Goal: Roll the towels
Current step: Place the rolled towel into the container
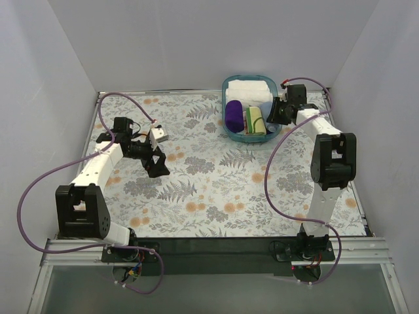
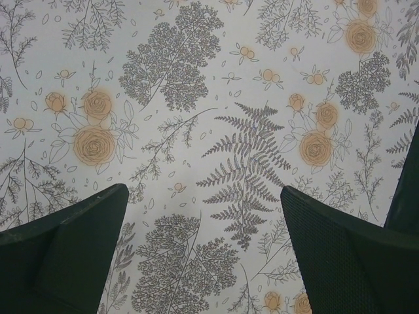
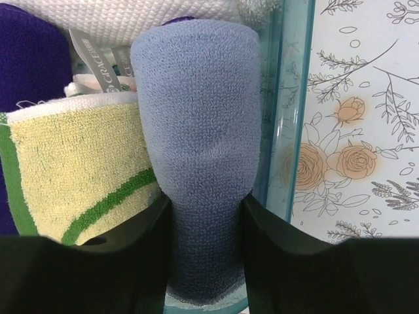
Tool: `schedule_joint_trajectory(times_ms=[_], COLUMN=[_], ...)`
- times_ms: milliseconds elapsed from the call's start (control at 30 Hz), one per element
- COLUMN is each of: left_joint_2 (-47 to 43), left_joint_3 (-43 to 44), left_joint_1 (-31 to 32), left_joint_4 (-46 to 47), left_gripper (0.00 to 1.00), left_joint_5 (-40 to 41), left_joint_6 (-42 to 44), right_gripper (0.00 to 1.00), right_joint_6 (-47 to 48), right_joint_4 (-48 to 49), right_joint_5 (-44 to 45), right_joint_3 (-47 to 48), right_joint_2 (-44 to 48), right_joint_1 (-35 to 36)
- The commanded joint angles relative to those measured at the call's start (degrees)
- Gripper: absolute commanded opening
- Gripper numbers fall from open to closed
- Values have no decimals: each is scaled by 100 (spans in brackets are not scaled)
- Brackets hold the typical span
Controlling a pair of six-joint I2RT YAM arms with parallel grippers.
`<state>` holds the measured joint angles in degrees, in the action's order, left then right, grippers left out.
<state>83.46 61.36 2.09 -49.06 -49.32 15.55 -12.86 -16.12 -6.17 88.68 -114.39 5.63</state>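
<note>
Teal translucent plastic makes up the small oblong basket (image 1: 249,76) at the far right-centre of the table, which is covered with a white floral-print cloth (image 1: 216,190) patterned with grey ferns and orange roses. Inside the basket, white folded towels (image 1: 249,89) lie at the far end. A deep purple rolled towel (image 1: 234,112) sits on the left side, and a rolled pale yellow-green towel with dark green swirl marks (image 1: 256,120) sits next to it.

The right gripper (image 1: 278,111) reaches into the basket along its right wall (image 3: 291,98). In the right wrist view its two black fingers (image 3: 131,261) stand on either side of a rolled plain light blue terry towel (image 3: 196,131). The jaws are partly open and press on both flanks of the roll, which narrows where they meet it. This blue roll lies lengthwise just inside the basket's right wall and touches the yellow-green towel (image 3: 78,170) on its left. A grey woven label (image 3: 98,62) shows beyond the yellow-green towel, with the purple roll (image 3: 29,59) further left and the white towels (image 3: 150,16) at the far end.

The left gripper (image 1: 157,163) hangs over the left half of the table, well apart from the basket. From the left wrist camera its jaws are spread wide, one dark finger (image 2: 72,248) in each lower corner. Between them is only the bare printed cloth (image 2: 196,98), and the left gripper (image 2: 203,193) holds nothing.
</note>
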Motion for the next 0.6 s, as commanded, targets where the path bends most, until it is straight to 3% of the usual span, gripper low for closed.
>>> schedule_joint_trajectory(times_ms=[0,33,167,200,400,567], left_joint_2=[-49,-49,-32,-23,83,214], left_joint_3=[236,227,244,262,490,771], left_joint_1=[2,2,2,2,2,-15], left_joint_4=[45,54,63,80,19,265], left_gripper=[98,98,98,98,98,98], left_joint_5=[27,36,124,142,221,764], left_joint_6=[-114,-114,-184,-262,-614,-1308], right_gripper=[42,47,51,57,60,79], right_joint_6=[47,47,21,38,283,670], right_joint_4=[-137,-163,-251,-251,-322,-313], right_joint_5=[-235,-279,-279,-270,-86,152], right_joint_3=[43,113,272,298,395,185], right_joint_2=[171,223,320,347,812,1471], right_joint_1=[-18,-18,-18,-18,-18,-27])
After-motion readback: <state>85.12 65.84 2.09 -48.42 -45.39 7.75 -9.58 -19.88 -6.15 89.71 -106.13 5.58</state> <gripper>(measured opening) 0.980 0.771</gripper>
